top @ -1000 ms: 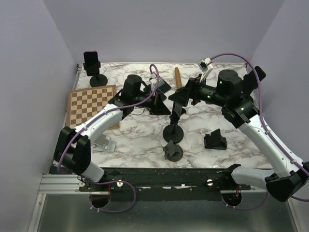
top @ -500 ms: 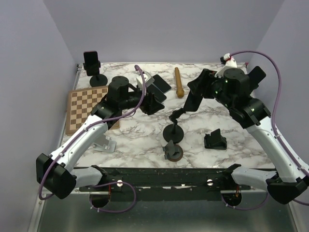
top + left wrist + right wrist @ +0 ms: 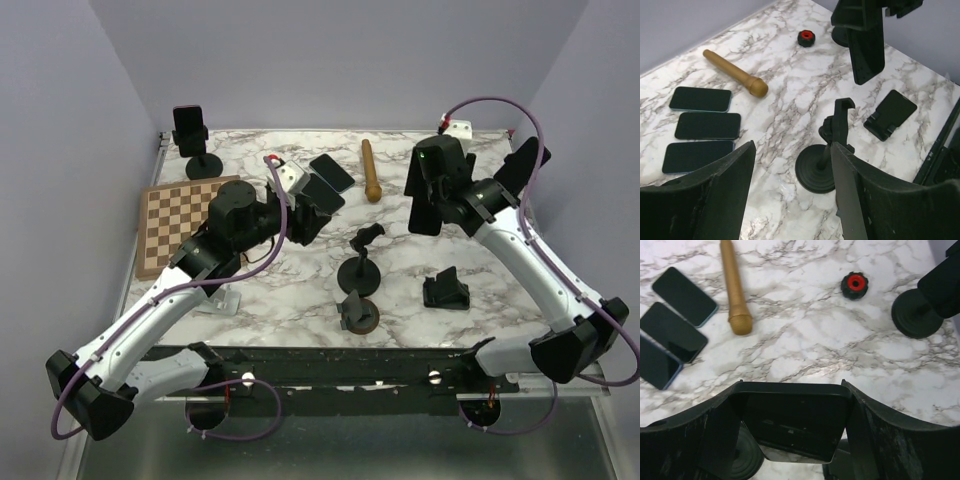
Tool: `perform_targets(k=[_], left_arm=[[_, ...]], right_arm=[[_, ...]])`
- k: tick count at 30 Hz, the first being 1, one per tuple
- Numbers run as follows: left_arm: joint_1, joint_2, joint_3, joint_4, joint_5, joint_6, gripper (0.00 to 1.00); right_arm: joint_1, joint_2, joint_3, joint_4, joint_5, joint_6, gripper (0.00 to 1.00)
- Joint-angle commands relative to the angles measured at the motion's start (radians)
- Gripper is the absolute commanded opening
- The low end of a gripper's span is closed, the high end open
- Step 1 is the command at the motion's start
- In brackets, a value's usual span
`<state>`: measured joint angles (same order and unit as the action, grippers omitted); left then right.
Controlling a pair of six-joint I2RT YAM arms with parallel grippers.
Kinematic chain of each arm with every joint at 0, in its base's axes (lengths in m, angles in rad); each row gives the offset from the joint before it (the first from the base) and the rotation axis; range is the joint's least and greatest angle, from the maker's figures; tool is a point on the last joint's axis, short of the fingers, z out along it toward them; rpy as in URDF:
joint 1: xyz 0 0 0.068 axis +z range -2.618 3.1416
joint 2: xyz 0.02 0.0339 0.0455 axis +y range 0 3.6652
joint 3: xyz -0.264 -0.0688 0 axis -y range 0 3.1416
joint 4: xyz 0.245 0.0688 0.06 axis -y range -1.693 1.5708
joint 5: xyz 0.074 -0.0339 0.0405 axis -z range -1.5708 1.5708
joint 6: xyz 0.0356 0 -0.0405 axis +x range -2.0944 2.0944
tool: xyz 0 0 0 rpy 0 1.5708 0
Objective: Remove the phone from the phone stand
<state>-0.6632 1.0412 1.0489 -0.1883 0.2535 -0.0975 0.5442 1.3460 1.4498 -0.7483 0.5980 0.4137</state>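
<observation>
The right gripper (image 3: 428, 192) is clamped on the phone (image 3: 427, 208), holding it clear of the marble surface (image 3: 290, 285). In the right wrist view the dark slab sits pinched by its side edges between the two fingers (image 3: 700, 440). From overhead the phone hangs roughly upright in the air. It is apart from the phone stand (image 3: 359, 262) and sits beyond it and to its right.

The phone stand rests on its round black base near the middle of the surface. Its clamp head tilts up from a short stalk, and nothing touches it.

The left gripper (image 3: 312, 205) hovers to the left of the phone stand with its jaws spread wide and nothing between them. Its wrist view looks through the gap at the stand's base and clamp.

Beyond the left gripper, three dark phones (image 3: 702, 126) lie flat, side by side in a row. A wooden rod (image 3: 371, 170) lies just beside them. A red-and-black knob (image 3: 806, 37) sits farther toward the back.

A small folding stand (image 3: 445, 290) rests near the right of the phone stand. A chessboard (image 3: 185, 215) lies at the left edge. In the far-left corner a second stand (image 3: 190, 140) holds its own phone upright.
</observation>
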Motion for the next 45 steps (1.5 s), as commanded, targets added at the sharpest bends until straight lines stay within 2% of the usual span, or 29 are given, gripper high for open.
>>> perform_targets(k=[1, 7, 15, 23, 29, 41, 45], left_arm=[[-0.011, -0.025, -0.017, 0.021, -0.148, 0.010, 0.70], [-0.015, -0.032, -0.023, 0.025, -0.176, 0.008, 0.70], [-0.020, -0.025, -0.024, 0.029, -0.183, 0.011, 0.70], [-0.020, -0.029, -0.024, 0.037, -0.170, 0.003, 0.70], [-0.020, -0.021, -0.026, 0.038, -0.169, 0.000, 0.70], [-0.020, 0.000, -0.027, 0.040, -0.172, 0.000, 0.70], [-0.019, 0.005, -0.027, 0.039, -0.175, 0.000, 0.70]], right_arm=[[-0.001, 0.096, 0.010, 0.028, 0.131, -0.049, 0.01], [-0.084, 0.273, -0.002, 0.151, -0.020, -0.076, 0.01], [-0.187, 0.524, 0.125, 0.135, -0.229, -0.089, 0.01], [-0.188, 0.628, 0.063, 0.163, -0.382, -0.089, 0.01], [-0.188, 0.686, 0.049, 0.192, -0.435, -0.063, 0.01], [-0.188, 0.725, 0.018, 0.235, -0.450, -0.007, 0.35], [-0.188, 0.724, 0.009, 0.244, -0.456, 0.005, 0.53]])
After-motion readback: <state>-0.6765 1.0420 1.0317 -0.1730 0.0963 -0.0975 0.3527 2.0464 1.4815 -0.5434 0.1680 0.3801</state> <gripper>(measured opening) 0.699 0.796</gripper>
